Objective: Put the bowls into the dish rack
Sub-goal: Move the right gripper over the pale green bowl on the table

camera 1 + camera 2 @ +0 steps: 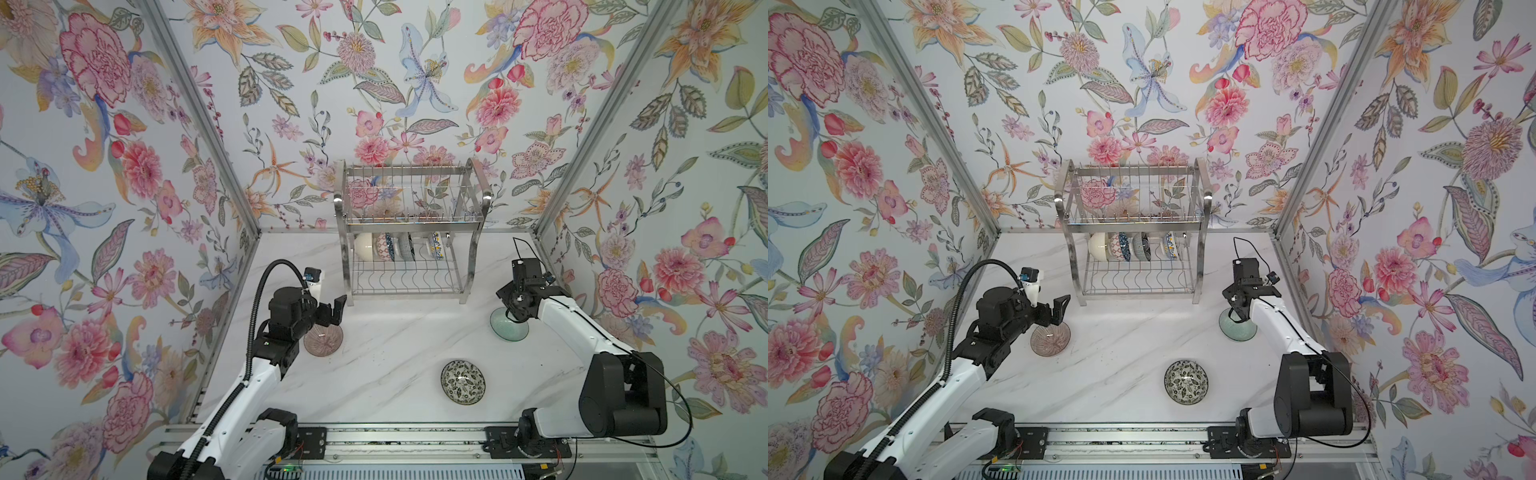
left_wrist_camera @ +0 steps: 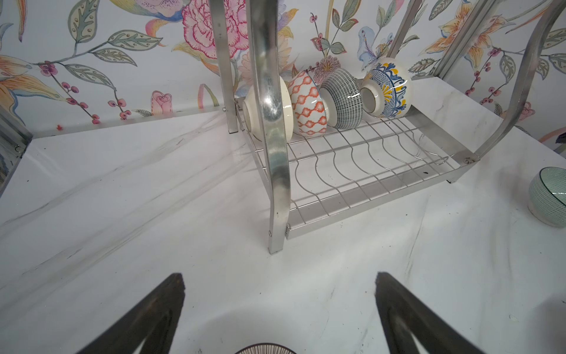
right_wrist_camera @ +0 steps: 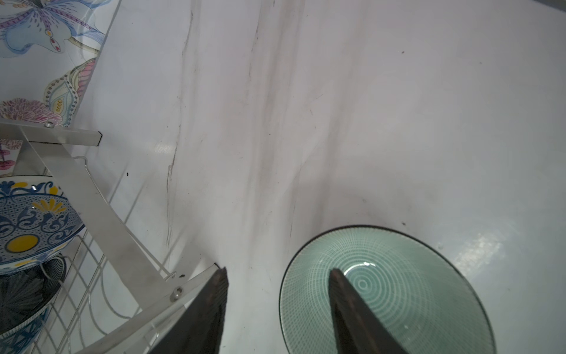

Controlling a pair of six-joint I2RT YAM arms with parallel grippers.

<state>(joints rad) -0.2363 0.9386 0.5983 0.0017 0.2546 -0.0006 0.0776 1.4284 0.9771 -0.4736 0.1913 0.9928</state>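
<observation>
Bowls in the dish rack [image 1: 415, 226]: I count four on edge along the back of the lower shelf, namely the cream bowl [image 2: 284, 98], orange-lattice bowl [image 2: 307, 107], grid-lined bowl [image 2: 343, 98] and blue-and-yellow bowl [image 2: 389, 89]. A frame post [image 2: 269, 101] hides the cream bowl's middle in the left wrist view. In both top views the upper tier covers their tops.

Three bowls sit on the table [image 1: 395, 332]:
- The leafy bowl [image 1: 462, 381] is near the front, in full view.
- The mauve ribbed bowl [image 1: 326, 343] is partly under the left gripper [image 1: 334, 311], which hangs above it with its fingers [image 2: 159, 312] spread wide. Its wrist view cuts the bowl to a sliver of rim.
- The pale green bowl [image 1: 511, 330] is partly under the right wrist.

The right gripper [image 3: 277, 271] is half spread, with one finger [image 3: 352, 306] over the green bowl's inside and the other outside its rim. I cannot tell whether either touches.
</observation>
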